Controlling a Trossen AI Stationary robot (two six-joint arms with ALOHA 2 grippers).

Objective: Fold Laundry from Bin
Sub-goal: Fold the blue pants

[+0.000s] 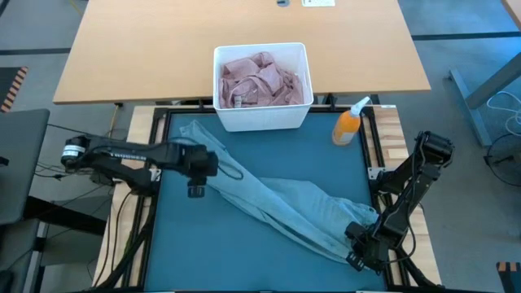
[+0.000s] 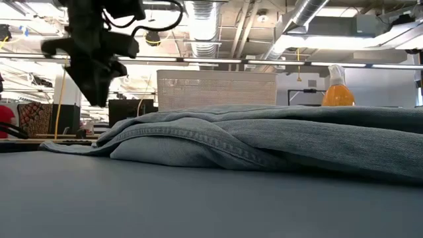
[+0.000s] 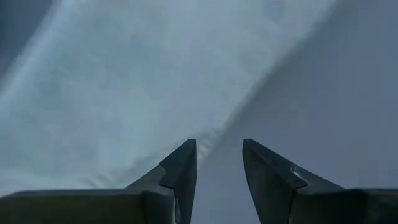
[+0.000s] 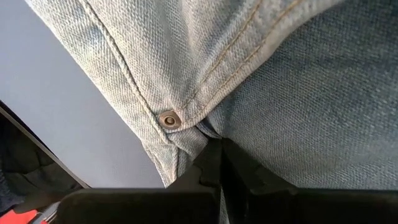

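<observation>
Light blue denim jeans lie stretched slantwise over the teal mat, from near the bin toward the near right corner. The white bin stands behind the mat with a dusty pink shirt inside. My left gripper hovers open above the jeans' left edge, clear of the cloth in the low view. My right gripper is shut on the jeans' near right end. My right gripper pinches the denim between its two shut fingers, right beside a copper rivet where seams meet at the jeans' near right end. The fingers come steeply from above. How many layers are in the pinch does not show; the cloth around them lies on the mat.
An orange spray bottle stands at the mat's far right corner, beside the bin. A wooden table stretches behind the bin. Bare mat lies near the front edge and left of the jeans.
</observation>
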